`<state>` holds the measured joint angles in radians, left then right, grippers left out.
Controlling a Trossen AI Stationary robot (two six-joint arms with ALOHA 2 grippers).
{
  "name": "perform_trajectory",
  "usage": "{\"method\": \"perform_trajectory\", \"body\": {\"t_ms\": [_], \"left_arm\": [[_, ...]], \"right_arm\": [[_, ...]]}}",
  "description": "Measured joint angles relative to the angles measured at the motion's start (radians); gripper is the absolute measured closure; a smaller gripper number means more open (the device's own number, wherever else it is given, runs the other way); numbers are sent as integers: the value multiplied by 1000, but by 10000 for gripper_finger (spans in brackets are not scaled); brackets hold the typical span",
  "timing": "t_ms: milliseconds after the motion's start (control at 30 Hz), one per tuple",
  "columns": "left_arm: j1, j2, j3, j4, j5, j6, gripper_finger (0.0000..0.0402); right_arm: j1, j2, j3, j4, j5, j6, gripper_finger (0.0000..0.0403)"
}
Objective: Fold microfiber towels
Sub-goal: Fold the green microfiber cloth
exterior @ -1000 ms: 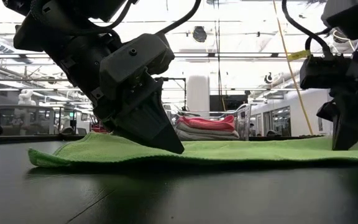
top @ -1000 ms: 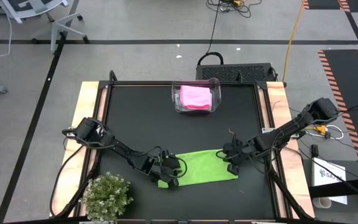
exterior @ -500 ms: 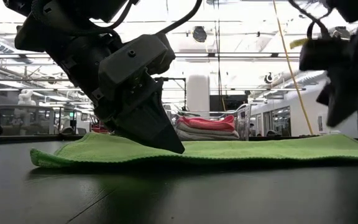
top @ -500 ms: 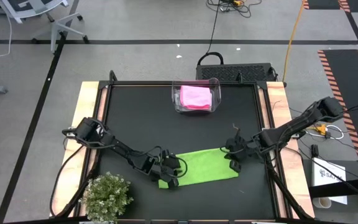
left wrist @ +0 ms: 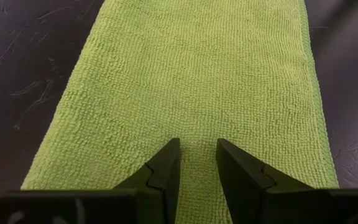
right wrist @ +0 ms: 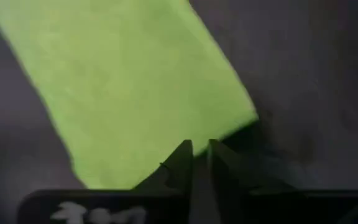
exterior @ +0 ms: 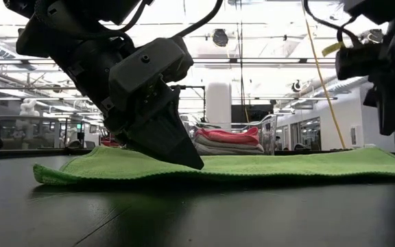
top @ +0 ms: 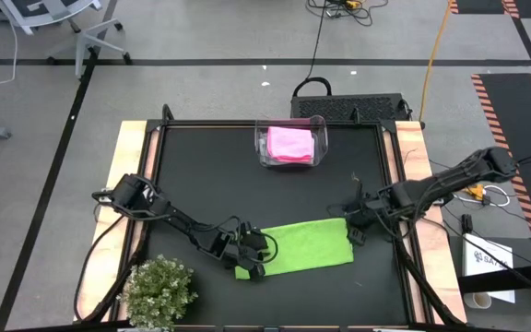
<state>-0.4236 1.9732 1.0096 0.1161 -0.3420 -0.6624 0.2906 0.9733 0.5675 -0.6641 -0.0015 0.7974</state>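
Observation:
A lime green microfiber towel (top: 298, 247) lies as a flat folded strip on the black table, near the front edge. It also shows in the low view (exterior: 252, 166). My left gripper (left wrist: 196, 149) stands at the strip's left end (top: 250, 260), its fingertips a little apart and down on the cloth. My right gripper (top: 356, 226) hangs above the table just past the towel's right end. Its fingers (right wrist: 182, 152) stand a narrow slit apart with nothing between them, over the towel's corner (right wrist: 244, 115). My left gripper rests both fingertips (left wrist: 169, 155) on the top face of the towel's left end (left wrist: 196, 127), slanting down from the table's left. The fingers point along the strip. The cloth between the tips lies flat, and the whole towel stays on the table.
A clear plastic bin (top: 313, 129) stands at the far middle of the table with a pink towel (top: 289, 143) on top inside it. A small bushy plant (top: 159, 290) stands at the near left corner. Bare black table lies between bin and towel.
My right gripper has risen off the towel's right end and drawn back toward the table's right and far edges, now clear of the cloth. The towel has stayed flat where it was.

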Motion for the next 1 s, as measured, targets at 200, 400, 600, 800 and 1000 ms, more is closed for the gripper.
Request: {"method": "perform_trajectory", "body": {"t_ms": [200, 400, 600, 800, 1000], "left_arm": [[0, 0, 0, 4, -4, 0, 293], [0, 0, 0, 6, -19, -17, 293], [1, 0, 0, 7, -22, -28, 293], [2, 0, 0, 9, -22, -30, 293], [2, 0, 0, 9, -25, -31, 293]], "right_arm": [[-69, 19, -7, -33, 1, -49, 291], [-128, 74, -60, 92, -1, -54, 221], [-167, 138, -106, 186, -14, -112, 182], [-176, 163, -153, 221, -58, -97, 176], [-176, 161, -155, 229, -58, -37, 224]]}}
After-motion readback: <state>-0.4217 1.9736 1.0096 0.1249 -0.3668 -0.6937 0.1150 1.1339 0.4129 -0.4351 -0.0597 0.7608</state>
